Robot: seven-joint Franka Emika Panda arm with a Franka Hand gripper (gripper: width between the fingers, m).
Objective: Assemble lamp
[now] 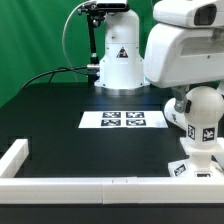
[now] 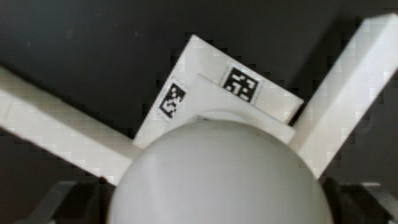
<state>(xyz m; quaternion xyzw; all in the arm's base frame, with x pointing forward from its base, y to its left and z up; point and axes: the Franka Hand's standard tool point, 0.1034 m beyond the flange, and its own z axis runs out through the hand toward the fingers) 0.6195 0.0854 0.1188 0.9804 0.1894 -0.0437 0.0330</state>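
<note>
My gripper (image 1: 199,101) is shut on the round white bulb (image 1: 206,112) and holds it upright at the exterior view's right. The bulb's tagged lower end hangs just over the blocky white base (image 1: 192,166); I cannot tell whether they touch. In the wrist view the bulb (image 2: 214,165) fills the space between my dark fingers (image 2: 68,203), at my gripper (image 2: 217,208). The base (image 2: 217,82) with two tags lies beyond it. A white robot base (image 1: 118,66) stands upright at the back of the table.
The marker board (image 1: 123,120) lies flat mid-table. A low white frame (image 1: 22,158) runs along the front and the exterior view's left. The base sits in the frame's corner, between two rails (image 2: 54,118). A black cable runs to the robot base.
</note>
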